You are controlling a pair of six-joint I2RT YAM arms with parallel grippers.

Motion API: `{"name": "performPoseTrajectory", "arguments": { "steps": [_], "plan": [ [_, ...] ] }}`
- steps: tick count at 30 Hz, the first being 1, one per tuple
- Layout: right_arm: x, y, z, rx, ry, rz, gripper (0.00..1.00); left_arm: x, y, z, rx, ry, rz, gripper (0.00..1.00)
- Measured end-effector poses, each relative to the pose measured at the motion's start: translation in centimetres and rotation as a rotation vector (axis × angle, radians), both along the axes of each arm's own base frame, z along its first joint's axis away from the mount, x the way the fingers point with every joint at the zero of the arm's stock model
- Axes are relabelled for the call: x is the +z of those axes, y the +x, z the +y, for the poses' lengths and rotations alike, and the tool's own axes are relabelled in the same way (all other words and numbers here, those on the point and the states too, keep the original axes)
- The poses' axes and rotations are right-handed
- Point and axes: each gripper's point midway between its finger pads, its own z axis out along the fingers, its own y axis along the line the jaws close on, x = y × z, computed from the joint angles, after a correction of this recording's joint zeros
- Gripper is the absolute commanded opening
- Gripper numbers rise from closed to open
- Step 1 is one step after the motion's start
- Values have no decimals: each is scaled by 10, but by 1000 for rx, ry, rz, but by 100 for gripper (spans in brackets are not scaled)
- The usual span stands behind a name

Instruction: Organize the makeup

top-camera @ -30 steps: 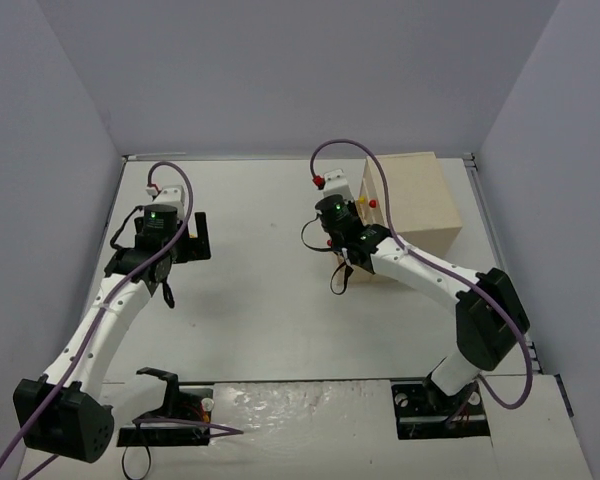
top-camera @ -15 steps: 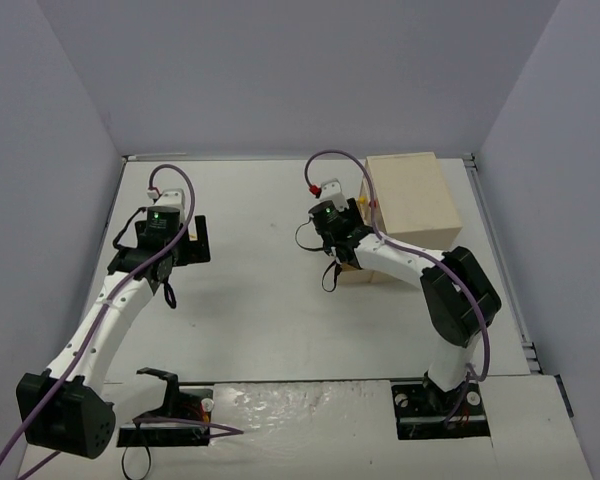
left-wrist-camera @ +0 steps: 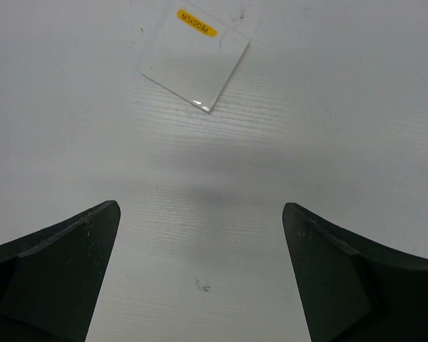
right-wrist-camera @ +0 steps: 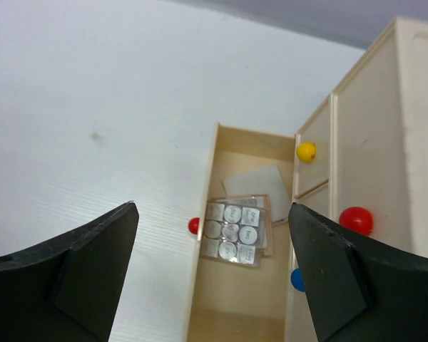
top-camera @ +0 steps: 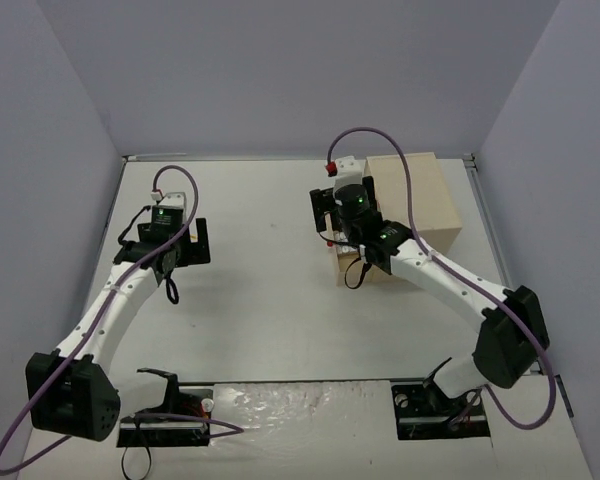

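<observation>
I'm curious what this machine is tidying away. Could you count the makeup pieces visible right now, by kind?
White square cards: 2, one on the table, one in the open beige wooden drawer.
Eyeshadow palettes of silvery pans: 2, in that drawer.
Total: 4.

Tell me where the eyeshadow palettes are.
Right wrist view: the eyeshadow palettes lie inside the open drawer of the wooden box on the table's right, beside a white card, below the yellow knob.
</observation>
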Motion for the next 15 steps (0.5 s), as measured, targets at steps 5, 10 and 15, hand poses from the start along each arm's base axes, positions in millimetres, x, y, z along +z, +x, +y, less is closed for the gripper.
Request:
{"name": "performPoseTrajectory", "arguments": {
  "steps": [5,10,15],
  "plan": [
    [58,-23,16,144,153,-79,93,-24,6,3,7,2,96,97],
    [71,-47,30,284,223,-89,96,-35,26,10,13,8,155,97],
    [44,-68,36,382,238,-32,96,-46,68,16,-11,9,196,97]
  ]
}}
